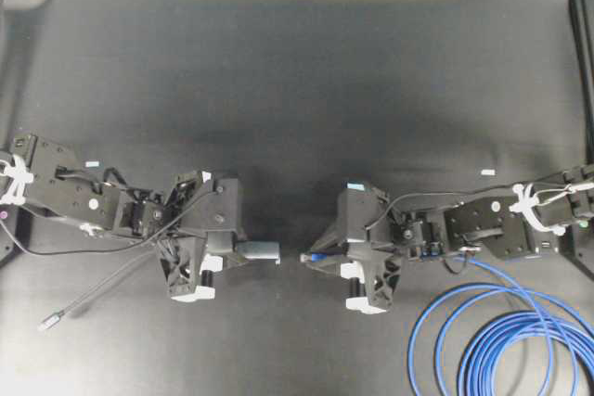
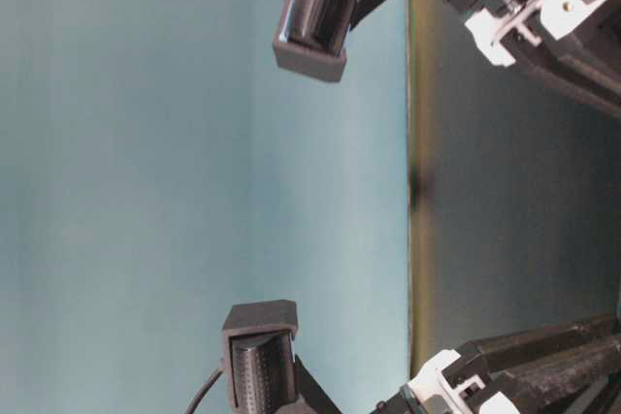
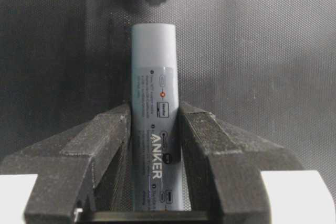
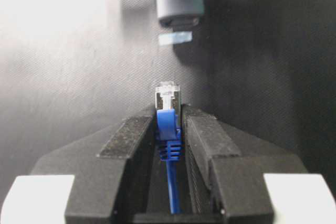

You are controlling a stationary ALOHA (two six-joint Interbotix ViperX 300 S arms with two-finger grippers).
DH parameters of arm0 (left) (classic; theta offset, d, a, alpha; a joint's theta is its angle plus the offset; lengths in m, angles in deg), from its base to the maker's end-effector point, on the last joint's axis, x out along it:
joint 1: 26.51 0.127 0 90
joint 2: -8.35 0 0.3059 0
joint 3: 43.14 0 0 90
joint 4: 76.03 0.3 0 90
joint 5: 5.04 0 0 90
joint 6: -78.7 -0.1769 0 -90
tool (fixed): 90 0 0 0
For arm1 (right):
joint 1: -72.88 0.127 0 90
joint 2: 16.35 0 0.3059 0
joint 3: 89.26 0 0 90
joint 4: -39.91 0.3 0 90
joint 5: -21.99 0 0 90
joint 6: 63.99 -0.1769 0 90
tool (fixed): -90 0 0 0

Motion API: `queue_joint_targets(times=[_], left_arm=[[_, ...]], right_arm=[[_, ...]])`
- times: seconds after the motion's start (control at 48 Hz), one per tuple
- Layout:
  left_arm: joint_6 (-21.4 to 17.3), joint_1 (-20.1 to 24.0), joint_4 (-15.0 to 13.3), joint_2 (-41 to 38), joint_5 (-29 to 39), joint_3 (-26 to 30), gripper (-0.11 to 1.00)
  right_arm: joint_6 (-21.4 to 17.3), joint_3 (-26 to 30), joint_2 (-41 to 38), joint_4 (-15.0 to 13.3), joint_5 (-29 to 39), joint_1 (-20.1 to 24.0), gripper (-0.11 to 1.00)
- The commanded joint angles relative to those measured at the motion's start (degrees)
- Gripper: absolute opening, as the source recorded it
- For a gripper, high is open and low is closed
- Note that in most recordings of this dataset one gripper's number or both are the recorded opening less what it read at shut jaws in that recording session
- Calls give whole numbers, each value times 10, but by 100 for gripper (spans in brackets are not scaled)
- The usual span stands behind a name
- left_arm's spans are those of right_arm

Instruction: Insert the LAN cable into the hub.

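Note:
My left gripper is shut on the hub, a slim grey bar whose free end points right. In the left wrist view the hub stands up between the black fingers, its printed face showing. My right gripper is shut on the blue-booted plug of the LAN cable, whose coils lie at the lower right. In the right wrist view the clear plug tip sticks out past the gripper. The hub end hangs ahead of it, slightly to the right, with a gap between.
A thin dark-grey cable with a small silver plug trails off the left arm toward the lower left. Small pale tape marks lie on the black mat. One tape piece sits below the hub end.

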Motion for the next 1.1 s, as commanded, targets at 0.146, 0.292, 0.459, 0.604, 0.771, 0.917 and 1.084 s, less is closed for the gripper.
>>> queue_joint_targets(times=[0.146,0.292,0.459,0.604,0.771,0.917,1.084], left_arm=[[1,0,2,18,-3,4,28],[1,1,2,20,-3,4,28],[-1,1,3,20,-3,7,28],[-1,1,2,20,-3,8,28],[-1,2,3,20,-3,7,28],[-1,2,2,20,-3,8,28],[1,1,2,20,-2,8,28]], right_arm=[[-6,14,2,6,-12,2,14],[-17,21,1,22,-47,-4,14],[-24,21,1,25,-75,-12,14],[-19,21,1,25,-72,-15,14],[-12,17,-2,19,-52,-14,14],[-22,18,-5,11,-17,-17,15],[-11,30,-3,5,-4,4,20]])
